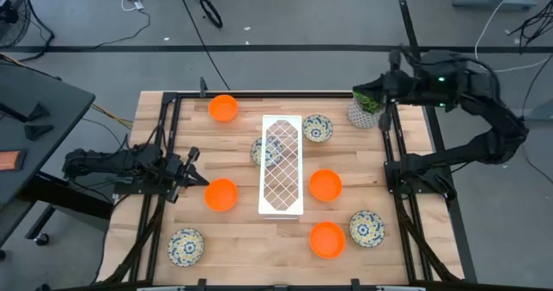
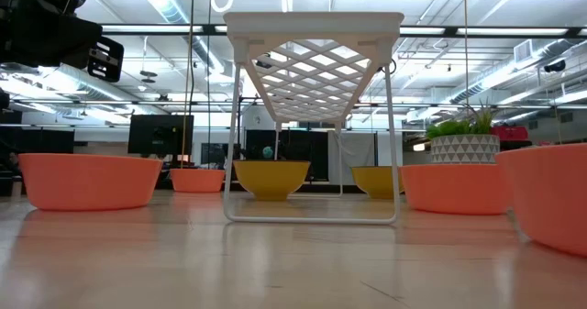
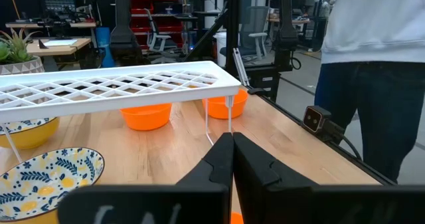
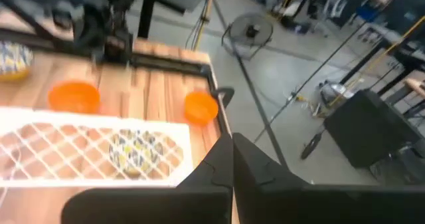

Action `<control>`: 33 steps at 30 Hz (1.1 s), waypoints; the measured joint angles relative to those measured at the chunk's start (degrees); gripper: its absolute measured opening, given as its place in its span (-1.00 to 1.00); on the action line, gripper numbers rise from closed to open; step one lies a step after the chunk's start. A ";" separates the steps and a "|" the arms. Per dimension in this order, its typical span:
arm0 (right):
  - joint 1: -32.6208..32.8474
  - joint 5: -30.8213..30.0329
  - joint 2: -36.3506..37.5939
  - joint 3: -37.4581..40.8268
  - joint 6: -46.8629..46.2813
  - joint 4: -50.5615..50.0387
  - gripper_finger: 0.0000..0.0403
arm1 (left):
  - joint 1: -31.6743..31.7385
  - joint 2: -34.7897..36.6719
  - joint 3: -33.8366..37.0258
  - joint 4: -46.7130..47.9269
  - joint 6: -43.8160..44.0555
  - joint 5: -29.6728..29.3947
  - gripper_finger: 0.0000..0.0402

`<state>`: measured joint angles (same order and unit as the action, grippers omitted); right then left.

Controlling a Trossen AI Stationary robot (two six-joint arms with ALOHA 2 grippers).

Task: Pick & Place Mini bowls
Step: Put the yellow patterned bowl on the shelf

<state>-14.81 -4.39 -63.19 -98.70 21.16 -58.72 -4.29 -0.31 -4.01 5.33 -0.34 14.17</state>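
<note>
Your left gripper (image 1: pixel 197 180), jaws together and empty, sits at centre-left, well above the orange bowl (image 1: pixel 221 194) just lower-right of its tip. Your right gripper (image 1: pixel 359 95), also pinched shut, is moving at upper right, high above the table, much farther off.

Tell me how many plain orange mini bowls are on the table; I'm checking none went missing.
4. One orange bowl at the far left corner, one just ahead of the left gripper, one right of the white rack, one near the front edge. None seems hidden.

Left gripper (image 1: pixel 200 180) raised, jaws closed; right gripper (image 1: pixel 361 95) raised, jaws closed
</note>
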 joint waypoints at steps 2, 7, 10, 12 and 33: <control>-1.50 1.08 -1.10 0.02 1.93 -1.50 -1.00 | 0.00 0.00 0.00 0.01 0.00 0.00 -0.93; -5.33 5.10 -3.89 0.02 8.32 -6.40 -1.00 | 0.00 -0.01 0.00 -0.01 0.01 0.00 -0.93; -7.62 6.47 -5.59 0.07 11.55 -9.58 -1.00 | -0.02 -0.01 0.02 -0.01 0.00 0.00 -0.93; -9.08 7.13 -6.77 0.07 13.06 -11.29 -1.00 | 0.00 -0.01 0.00 0.01 0.00 0.00 -0.93; -12.02 7.39 -10.85 16.83 18.36 -7.77 -1.00 | -0.01 -0.01 0.01 0.01 0.00 0.00 -0.93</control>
<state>-26.83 3.01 -74.04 -81.86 39.52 -66.49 -4.31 -0.32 -4.00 5.34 -0.34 14.17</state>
